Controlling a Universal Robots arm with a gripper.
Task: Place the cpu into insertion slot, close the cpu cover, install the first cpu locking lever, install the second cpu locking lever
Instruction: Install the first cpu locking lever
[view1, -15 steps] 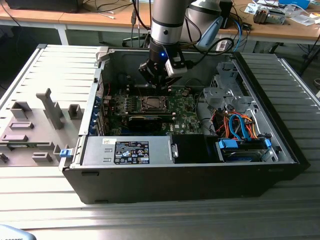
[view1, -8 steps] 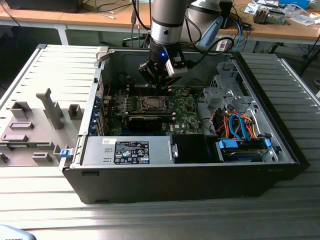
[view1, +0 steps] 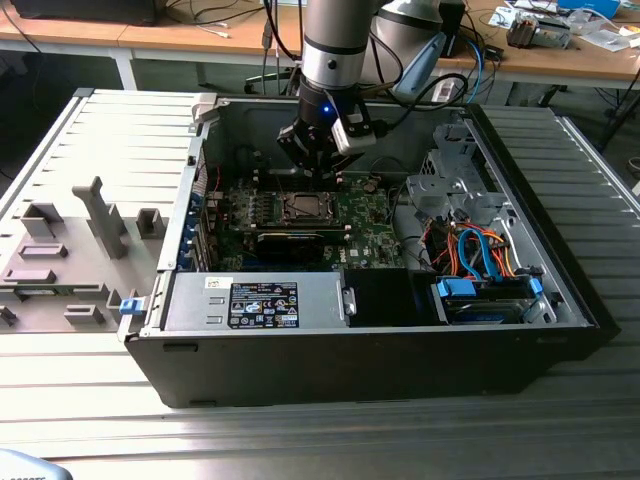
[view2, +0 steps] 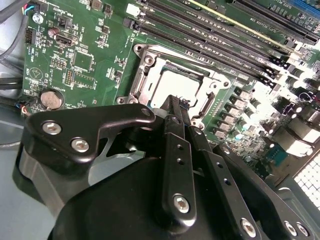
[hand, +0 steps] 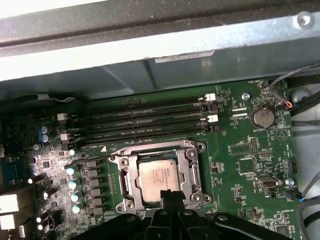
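Cpu (hand: 158, 177): one, seated in slot (hand: 131, 181), cover (hand: 192, 176) down around it.
Gripper (view2: 176, 102): one, fingers pressed together, tips above cpu.
Memory slots (hand: 145, 122): several, on both sides of socket.
Coin cell (hand: 262, 118): one.
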